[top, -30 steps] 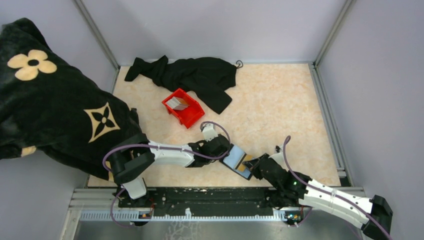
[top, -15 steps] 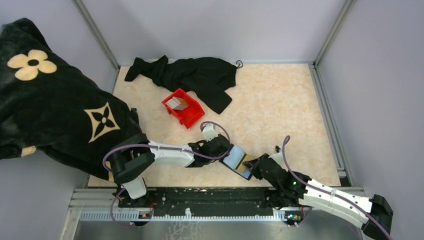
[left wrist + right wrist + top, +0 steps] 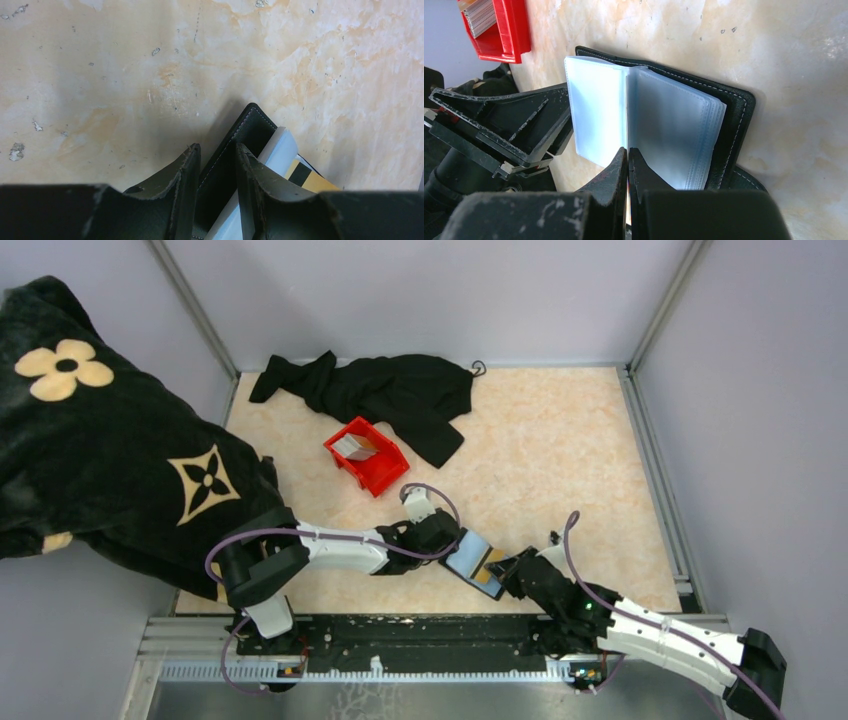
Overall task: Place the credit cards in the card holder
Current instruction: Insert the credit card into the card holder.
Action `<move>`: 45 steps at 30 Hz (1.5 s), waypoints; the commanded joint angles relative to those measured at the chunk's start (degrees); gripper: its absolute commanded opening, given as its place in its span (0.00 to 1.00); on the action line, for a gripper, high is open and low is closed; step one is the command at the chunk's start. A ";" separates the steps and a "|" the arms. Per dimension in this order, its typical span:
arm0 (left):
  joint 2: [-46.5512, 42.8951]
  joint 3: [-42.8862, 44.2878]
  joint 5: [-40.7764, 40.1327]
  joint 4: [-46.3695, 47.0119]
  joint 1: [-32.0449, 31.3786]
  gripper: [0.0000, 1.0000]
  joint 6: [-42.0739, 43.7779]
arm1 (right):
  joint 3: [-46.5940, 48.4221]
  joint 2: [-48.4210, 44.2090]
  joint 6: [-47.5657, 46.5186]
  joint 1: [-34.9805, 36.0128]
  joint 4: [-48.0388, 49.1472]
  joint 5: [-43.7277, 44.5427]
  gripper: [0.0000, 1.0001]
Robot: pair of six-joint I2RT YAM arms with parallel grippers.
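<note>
The black card holder lies open near the table's front, its clear bluish sleeves fanned out. My left gripper is part open around the holder's left cover, which sits between its fingers. My right gripper is shut on a tan-gold credit card with a black stripe. It holds the card edge-on at the sleeves, and only a thin sliver shows between its fingertips. More credit cards stand in the red bin.
A black garment lies at the back of the table behind the red bin. A large black blanket with tan flowers hangs over the left wall and the left arm's base. Metal rails edge the table.
</note>
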 commanded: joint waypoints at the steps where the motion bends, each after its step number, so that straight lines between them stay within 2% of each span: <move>1: 5.55 -5.28 6.83 -14.42 -0.49 0.42 0.20 | -4.35 0.43 -0.79 0.75 0.23 1.16 0.00; 29: 5.98 -6.14 7.04 -14.03 -0.49 0.42 -0.06 | -3.46 2.36 -1.41 0.75 2.56 0.82 0.00; 45: 4.45 -8.11 6.41 -14.59 -0.23 0.45 -1.57 | -4.61 12.75 -2.41 0.77 12.50 0.59 0.00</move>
